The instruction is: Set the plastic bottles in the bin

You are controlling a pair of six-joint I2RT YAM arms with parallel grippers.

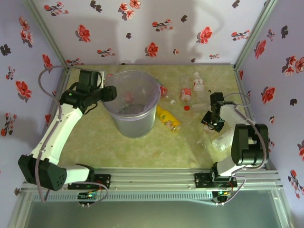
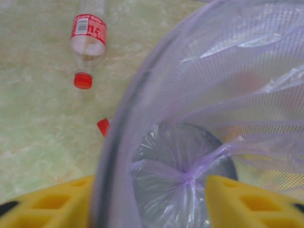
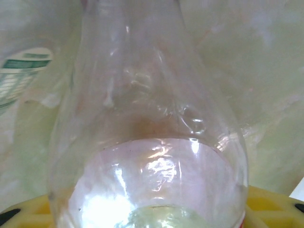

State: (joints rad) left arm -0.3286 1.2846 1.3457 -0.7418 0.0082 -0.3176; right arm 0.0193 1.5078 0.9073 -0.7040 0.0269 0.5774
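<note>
Yellow fingers (image 2: 47, 206) of the left claw (image 2: 149, 202) stand apart, one on each side of the bin (image 2: 111, 152) rim. The wall passes between them, close against the outer finger and with a gap to the inner one. Ahead of this claw, inside the bin, a lavender liner bag (image 2: 180, 175) is gathered over the dark base. Outside the rim, a small red piece (image 2: 103, 126) lies just beside the wall, partly hidden by it. Farther ahead a red-labelled bottle (image 2: 88, 40) lies on the marbled green table (image 2: 38, 118), its red cap pointing back toward the claw. The right claw (image 3: 149, 211) is closing around a clear bottle (image 3: 152, 118), whose wide part fills the space between the two yellow fingers and whose body runs away ahead of them. Ahead and to the left of that claw lies a green-labelled bottle (image 3: 23, 71). In the top view a yellow-labelled bottle (image 1: 168, 118) lies between the right claw and the bin, just beside the bin. A second clear bottle (image 1: 221, 141) lies behind the right claw, close against its arm.
</note>
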